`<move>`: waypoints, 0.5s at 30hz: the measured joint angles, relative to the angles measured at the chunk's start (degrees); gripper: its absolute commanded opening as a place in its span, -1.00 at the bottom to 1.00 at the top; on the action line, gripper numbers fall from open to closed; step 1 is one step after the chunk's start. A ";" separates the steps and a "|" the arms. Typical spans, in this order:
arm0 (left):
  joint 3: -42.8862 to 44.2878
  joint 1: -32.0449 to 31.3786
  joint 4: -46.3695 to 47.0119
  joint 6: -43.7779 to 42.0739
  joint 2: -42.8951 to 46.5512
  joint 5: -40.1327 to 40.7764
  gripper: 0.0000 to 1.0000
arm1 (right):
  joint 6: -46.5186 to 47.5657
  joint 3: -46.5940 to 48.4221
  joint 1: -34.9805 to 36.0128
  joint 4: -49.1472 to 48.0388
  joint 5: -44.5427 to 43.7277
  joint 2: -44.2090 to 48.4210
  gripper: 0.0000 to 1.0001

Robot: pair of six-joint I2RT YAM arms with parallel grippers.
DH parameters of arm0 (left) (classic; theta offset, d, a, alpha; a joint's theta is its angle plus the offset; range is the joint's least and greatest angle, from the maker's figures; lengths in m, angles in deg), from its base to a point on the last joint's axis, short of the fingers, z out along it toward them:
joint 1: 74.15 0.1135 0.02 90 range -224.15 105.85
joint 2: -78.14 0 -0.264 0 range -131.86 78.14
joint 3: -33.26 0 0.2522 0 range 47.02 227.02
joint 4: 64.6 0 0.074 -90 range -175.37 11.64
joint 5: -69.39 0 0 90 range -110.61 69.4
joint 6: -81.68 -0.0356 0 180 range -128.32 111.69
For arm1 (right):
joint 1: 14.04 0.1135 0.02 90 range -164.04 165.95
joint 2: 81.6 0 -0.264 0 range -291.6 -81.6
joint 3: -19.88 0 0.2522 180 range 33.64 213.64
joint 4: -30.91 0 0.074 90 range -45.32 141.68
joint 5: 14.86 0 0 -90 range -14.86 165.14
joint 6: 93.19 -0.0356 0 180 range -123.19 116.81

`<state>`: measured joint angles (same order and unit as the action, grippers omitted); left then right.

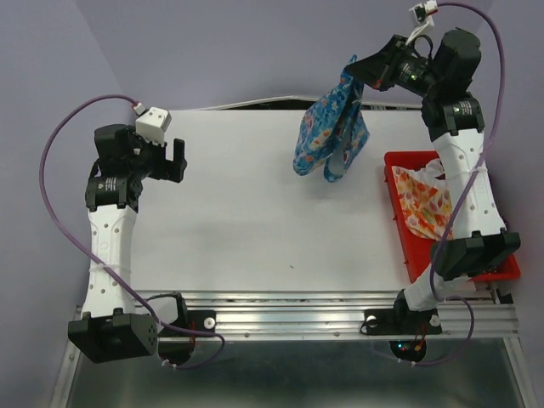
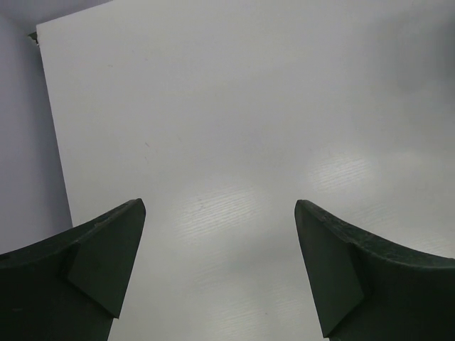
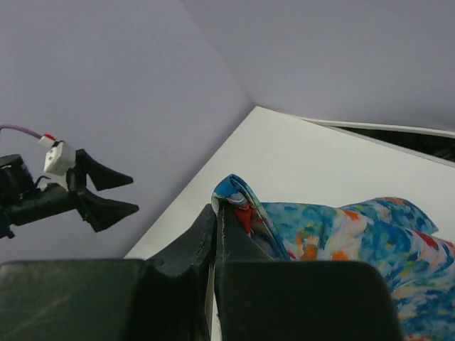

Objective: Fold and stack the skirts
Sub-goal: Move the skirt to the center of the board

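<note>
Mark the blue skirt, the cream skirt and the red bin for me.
blue skirt [image 1: 327, 127], top view, hanging middle.
cream skirt [image 1: 425, 204], top view, crumpled middle.
red bin [image 1: 408, 251], top view, bare near-left part.

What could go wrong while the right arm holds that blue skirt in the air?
1. The right gripper pinches only a narrow fold of the blue skirt, so it could slip free.
2. The skirt hangs bunched and may land crumpled on the table; the left gripper is open but far off, unable to help spread it.

Blue floral skirt [image 1: 330, 136]: soft printed cloth. Table [image 1: 246, 212]: matt white, faint sheen. Bin [image 1: 399, 160]: red plastic. Front rail [image 1: 297, 313]: brushed metal.
</note>
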<state>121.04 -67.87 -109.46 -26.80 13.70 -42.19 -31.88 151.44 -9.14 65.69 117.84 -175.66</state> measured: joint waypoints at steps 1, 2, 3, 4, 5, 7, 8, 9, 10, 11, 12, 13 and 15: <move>0.00 0.07 -0.04 -0.04 0.00 -0.66 0.97 | -1.01 -0.42 0.90 -1.09 0.46 -0.04 -0.99; 0.00 0.20 -0.07 -0.24 0.00 -1.46 0.97 | -1.66 -1.16 1.86 -2.23 0.92 0.00 -0.99; 0.00 0.20 -0.09 -0.74 0.00 -2.34 0.97 | -2.32 -2.49 2.82 -3.50 1.31 0.31 -0.99; 0.00 0.20 -0.13 -1.09 0.00 -2.89 0.97 | -2.64 -4.72 3.48 -5.14 1.46 0.85 -0.99; -0.02 0.20 -0.15 -1.90 0.00 -3.89 0.97 | -3.06 -8.46 3.96 -6.38 1.62 2.08 -0.99; -0.50 0.20 -0.24 -4.17 0.13 -6.45 0.97 | -3.41 -15.39 4.13 -8.33 1.75 4.11 -0.99; -0.94 0.20 -0.26 -4.96 0.28 -7.37 0.97 | -3.69 -21.24 4.13 -8.98 1.75 5.81 -0.99; -2.19 0.09 0.02 -6.34 0.70 -8.61 0.97 | -3.89 -23.98 4.11 -9.20 1.70 6.34 -0.99; -3.37 -0.31 0.04 -7.17 1.05 -9.27 0.96 | -4.22 -28.72 4.11 -9.46 1.25 6.69 -0.99; -5.70 -1.05 0.68 -8.28 1.77 -9.92 0.96 | -4.37 -31.36 4.11 -9.94 0.98 6.69 -0.99; -7.93 -2.10 1.09 -9.16 2.36 -10.16 0.94 | -4.63 -35.10 4.09 -10.03 0.24 6.64 -0.99; -10.14 -3.37 1.51 -9.90 2.89 -10.38 0.91 | -4.76 -37.99 4.09 -9.88 -0.33 6.58 -0.99; -14.93 -8.87 3.06 -11.23 3.37 -9.29 0.86 | -5.05 -42.56 4.07 -9.86 -1.66 6.16 -0.99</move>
<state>106.11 -76.74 -106.40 -38.03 17.06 -51.48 -36.93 108.88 -5.07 55.83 116.18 -169.50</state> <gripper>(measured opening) 0.958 0.022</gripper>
